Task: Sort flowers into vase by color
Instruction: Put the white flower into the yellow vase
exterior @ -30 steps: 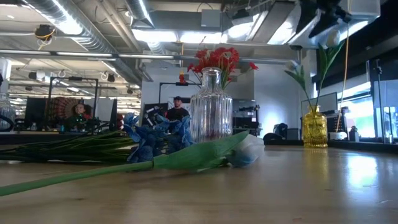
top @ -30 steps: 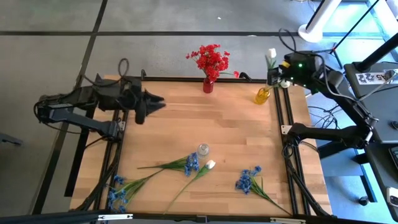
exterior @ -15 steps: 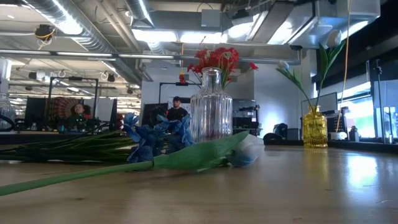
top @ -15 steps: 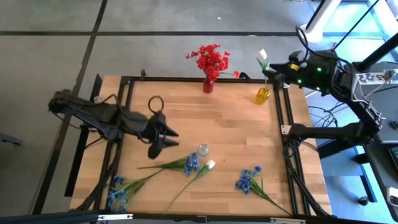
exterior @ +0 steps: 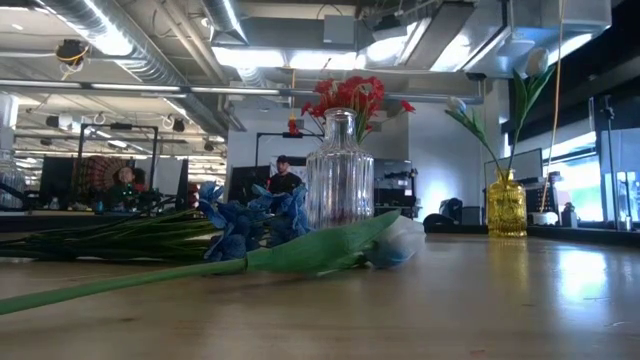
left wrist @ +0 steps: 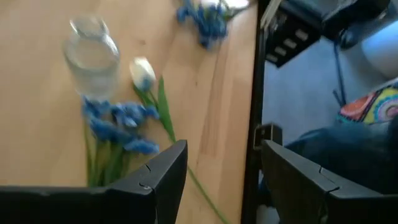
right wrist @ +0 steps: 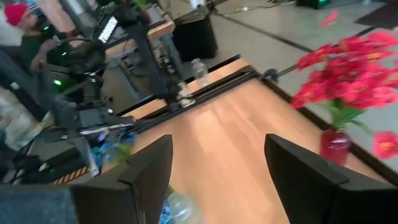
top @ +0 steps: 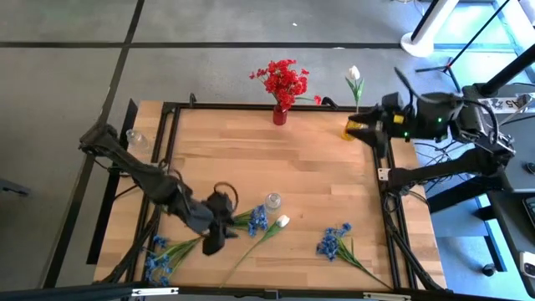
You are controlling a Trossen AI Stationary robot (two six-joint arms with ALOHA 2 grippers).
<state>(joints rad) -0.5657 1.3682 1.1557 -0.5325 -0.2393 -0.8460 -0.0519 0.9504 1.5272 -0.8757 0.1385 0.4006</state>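
- Left gripper (top: pixel 213 241) hangs low over the bench (top: pixel 309 159), just left of the clear vase (top: pixel 272 201), jaws apart, holding nothing. It sits over the stems of the blue flower (top: pixel 256 220) beside that vase.
- Risk: the stems of that blue flower and the white flower (top: pixel 282 221) lie close together, so a closing pinch may catch both.
- Risk: the clear vase stands just beside those blooms, so a sweep could tip it.
- Right gripper (top: pixel 361 130) is far right of the clear vase, by the yellow vase (top: pixel 353 128), jaws apart and empty.
- Count, vases: four, namely the red vase (top: pixel 279 115), the yellow and two clear.
- Count, flowers: red flowers (top: pixel 282 80) bunched in the red vase; two white flowers (top: pixel 354 77) in the yellow; loose on the bench are three blue clusters and one white.
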